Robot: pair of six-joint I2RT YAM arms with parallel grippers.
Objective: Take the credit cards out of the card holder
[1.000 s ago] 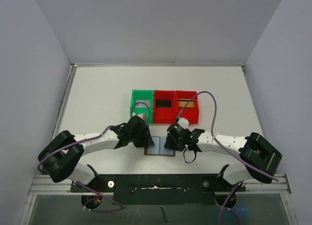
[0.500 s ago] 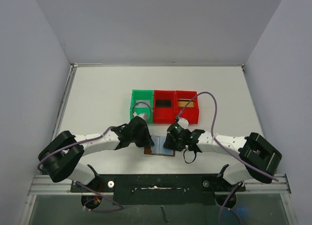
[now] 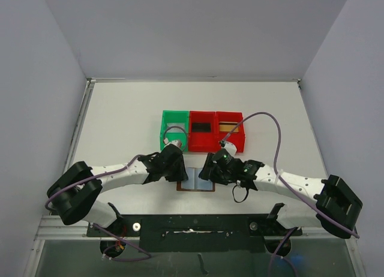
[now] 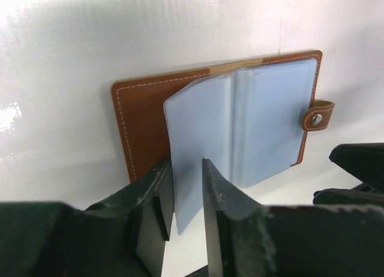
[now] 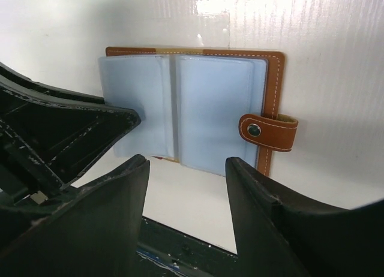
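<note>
The card holder (image 3: 197, 182) lies open on the table, brown leather (image 4: 141, 121) outside, pale blue-grey leaves inside, snap tab (image 5: 267, 132) at its right. My left gripper (image 4: 186, 163) is at its left edge (image 3: 180, 175), jaws narrowly open. One lifted pale blue leaf (image 4: 195, 127) stands in the gap between them. My right gripper (image 5: 186, 163) hovers open over bare table at the holder's near side (image 3: 208, 176), holding nothing. A tan strip (image 4: 237, 66) shows along the holder's far edge. A tan credit card (image 3: 229, 127) lies in the right red bin.
Three small bins stand in a row behind the holder: green (image 3: 174, 116), red (image 3: 201, 115) with a dark flat item (image 3: 201, 127), and red (image 3: 231, 116). The two grippers are close together over the holder. The table's near edge is just below the holder.
The right gripper has opened wider and its arm has swung out to the right. The left gripper closed on the leaf, then loosened a little.
</note>
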